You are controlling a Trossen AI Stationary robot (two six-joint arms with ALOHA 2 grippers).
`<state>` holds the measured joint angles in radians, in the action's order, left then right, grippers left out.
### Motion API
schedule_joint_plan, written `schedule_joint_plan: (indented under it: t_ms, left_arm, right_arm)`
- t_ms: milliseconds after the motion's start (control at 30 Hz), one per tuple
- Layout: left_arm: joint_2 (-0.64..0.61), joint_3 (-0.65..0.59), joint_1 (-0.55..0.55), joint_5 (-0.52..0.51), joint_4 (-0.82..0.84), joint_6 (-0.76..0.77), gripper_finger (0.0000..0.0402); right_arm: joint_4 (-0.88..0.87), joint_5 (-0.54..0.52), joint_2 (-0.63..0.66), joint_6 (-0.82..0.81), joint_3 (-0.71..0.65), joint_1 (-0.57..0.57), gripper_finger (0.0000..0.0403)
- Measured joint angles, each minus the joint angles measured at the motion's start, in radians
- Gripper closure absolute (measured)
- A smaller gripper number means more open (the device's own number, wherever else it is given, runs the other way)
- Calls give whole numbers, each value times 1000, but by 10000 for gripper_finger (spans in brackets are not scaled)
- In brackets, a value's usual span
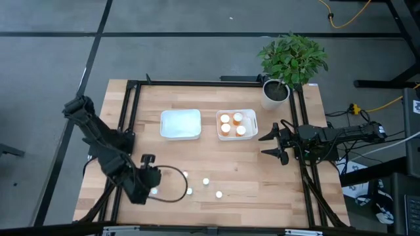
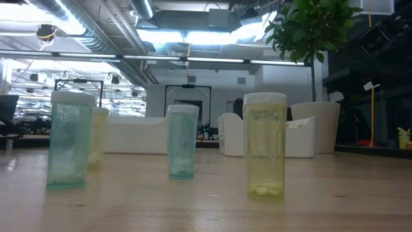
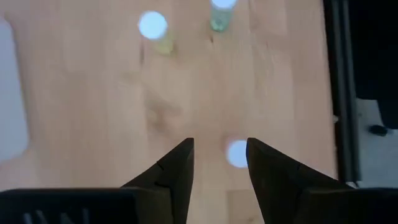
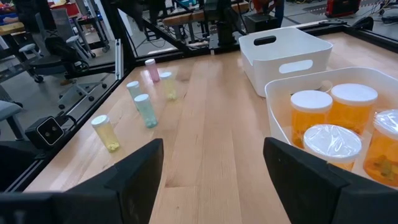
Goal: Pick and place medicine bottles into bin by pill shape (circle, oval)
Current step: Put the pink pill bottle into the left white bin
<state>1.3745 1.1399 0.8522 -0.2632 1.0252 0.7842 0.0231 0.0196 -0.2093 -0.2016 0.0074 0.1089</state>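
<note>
Five small white-capped medicine bottles stand upright on the wood near the table's front edge, among them a yellow one (image 2: 265,145), a teal one (image 2: 182,142) and a pink one (image 4: 151,68). Four orange bottles (image 1: 232,124) stand in the right white bin (image 1: 252,119). My left gripper (image 3: 219,146) hovers open, pointing steeply down, above the leftmost small bottle (image 1: 154,191), whose cap (image 3: 237,154) shows between the fingertips. My right gripper (image 4: 214,168) waits open at the table's right edge (image 1: 272,141).
A second white bin (image 1: 180,123) sits left of the one with the orange bottles. A potted plant (image 1: 289,62) stands at the far right corner. A dark cable loops above the wood beside my left gripper (image 1: 176,185). A black frame rims the table (image 1: 131,131).
</note>
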Motion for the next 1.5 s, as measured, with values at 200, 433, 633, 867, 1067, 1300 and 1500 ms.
schedule_joint_plan:
  t_ms: [200,433,633,867,1067,1300,1500]
  left_arm:
    - [66,35,40,21,-9,122,262]
    - [115,35,44,58,22,175,251]
    - [164,35,71,48,50,186,191]
    - [202,35,88,28,4,205,123]
    - [273,35,83,26,-3,204,116]
    - [322,35,83,26,-10,227,116]
    - [355,35,81,38,-32,245,128]
  right_arm:
    - [0,0,0,0,0,0,124]
    - [0,0,0,0,0,0,124]
    - [0,0,0,0,0,0,124]
    - [0,0,0,0,0,0,124]
    - [0,0,0,0,0,0,124]
    - [0,0,0,0,0,0,124]
    - [0,0,0,0,0,0,124]
